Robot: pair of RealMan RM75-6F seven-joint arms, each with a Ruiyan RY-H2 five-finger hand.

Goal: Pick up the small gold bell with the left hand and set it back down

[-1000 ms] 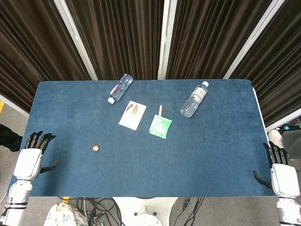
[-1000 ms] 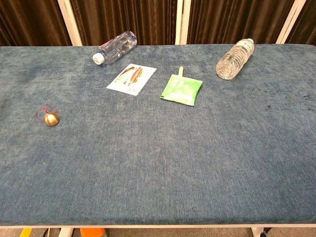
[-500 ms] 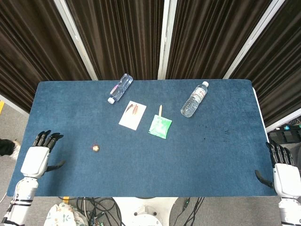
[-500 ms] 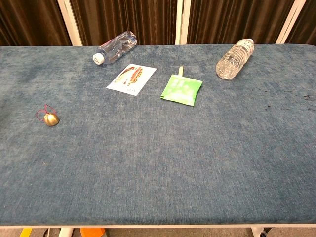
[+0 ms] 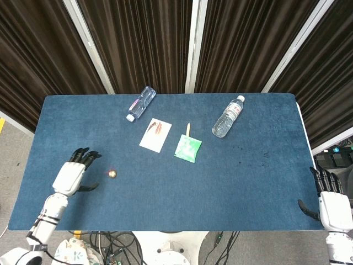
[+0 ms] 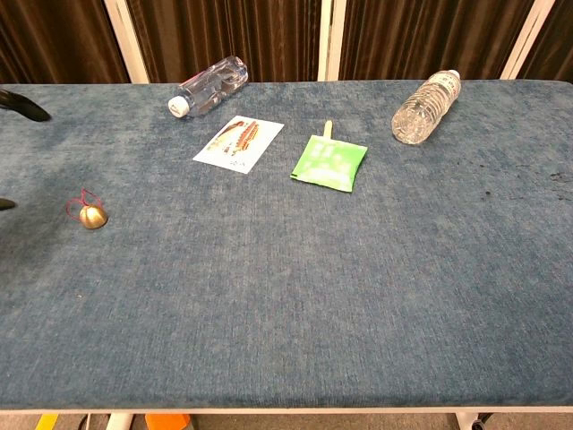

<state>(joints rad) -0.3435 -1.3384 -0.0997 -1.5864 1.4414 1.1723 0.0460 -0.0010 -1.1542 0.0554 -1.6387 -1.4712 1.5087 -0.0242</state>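
The small gold bell (image 5: 112,174) with a red cord loop lies on the blue table (image 5: 176,193) near its left side; in the chest view the bell (image 6: 92,216) sits at the far left. My left hand (image 5: 73,175) hovers over the table just left of the bell, fingers spread and holding nothing. Only its dark fingertips (image 6: 25,106) show at the left edge of the chest view. My right hand (image 5: 330,201) stays off the table's right front corner, fingers apart and empty.
A clear bottle (image 5: 140,103) lies at the back left, a second bottle (image 5: 228,116) at the back right. A white card (image 5: 155,134) and a green packet (image 5: 188,147) lie mid-table. Dark curtains hang behind.
My left hand has moved from above the table's left edge farther in over the cloth, toward the bell. The bell has not moved. The right hand shifted only slightly.
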